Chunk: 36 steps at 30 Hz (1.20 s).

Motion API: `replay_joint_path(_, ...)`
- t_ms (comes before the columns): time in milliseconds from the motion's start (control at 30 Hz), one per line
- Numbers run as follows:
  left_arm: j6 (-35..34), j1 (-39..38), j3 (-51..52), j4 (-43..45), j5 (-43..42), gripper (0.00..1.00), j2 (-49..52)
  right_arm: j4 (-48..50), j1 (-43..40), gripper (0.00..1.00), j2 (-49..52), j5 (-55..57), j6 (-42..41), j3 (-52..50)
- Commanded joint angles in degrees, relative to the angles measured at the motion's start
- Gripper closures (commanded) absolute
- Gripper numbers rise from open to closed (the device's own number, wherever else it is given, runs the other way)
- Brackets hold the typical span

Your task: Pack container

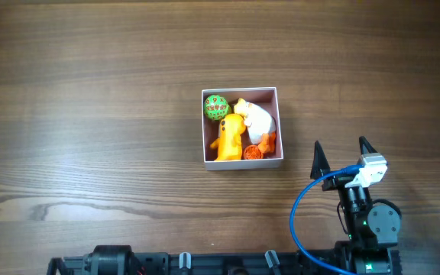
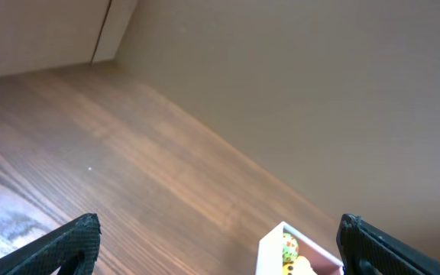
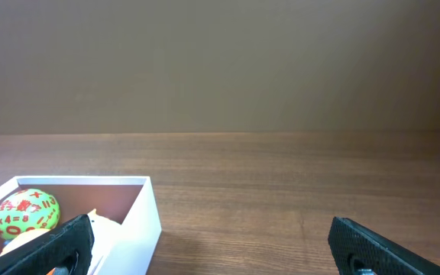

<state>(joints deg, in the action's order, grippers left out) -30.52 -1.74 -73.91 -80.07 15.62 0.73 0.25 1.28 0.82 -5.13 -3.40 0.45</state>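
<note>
Square, thin-walled container [image 1: 242, 163] on grainy wooden counter [image 1: 90, 114]; round green ball [image 1: 216, 108] in its eleven o'clock corner; right tool [image 1: 341, 151] splayed apart; left tool [image 2: 218, 225] likewise.

Your right arm [image 1: 376, 218] is black-bodied, with a white block [image 1: 373, 168] at the wrist, a blue cable [image 1: 292, 218] alongside and a green light [image 1: 366, 224]. Right gripper [image 1: 340, 153]: black fingers [image 1: 317, 162] tapering to points. Left gripper [image 2: 220, 244]: black, grainy fingertips [image 2: 67, 248].
</note>
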Motion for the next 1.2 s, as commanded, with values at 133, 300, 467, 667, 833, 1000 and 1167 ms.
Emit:
replay_joint_path(133, 0.11, 0.42, 14.78, 20.28, 0.52, 0.00, -0.46, 0.17, -0.17, 0.00, -0.61, -0.31, -0.66, -0.15)
replay_joint_path(300, 0.13, 0.42, 31.56, 42.07, 0.55, 0.00, -0.48, 0.17, -0.17, 0.00, -0.61, -0.31, -0.66, -0.15)
replay_joint_path(467, 0.11, 0.42, 47.08, 55.39, -0.13, 0.00, -0.50, 0.17, -0.17, 0.00, -0.61, -0.31, -0.66, -0.15)
replay_joint_path(667, 0.13, 0.42, 60.81, 64.67, -4.94, 0.00, -0.52, 0.17, -0.17, 0.00, -0.61, -0.31, -0.63, -0.15)
replay_joint_path(833, 0.15, 0.24, 65.75, 66.20, -7.69, 0.00, -0.52, 0.17, -0.17, 0.00, -0.61, -0.31, -0.66, -0.15)
replay_joint_path(1000, 1.68, -0.44, 68.28, 66.23, -8.33, 0.00, -0.52, 0.17, -0.17, 0.00, -0.61, -0.31, -0.66, -0.15)
replay_joint_path(1167, 4.37, -0.46, 69.51, 66.45, -8.61, 0.00, -0.52, 0.17, -0.17, 0.00, -0.61, -0.31, -0.66, -0.15)
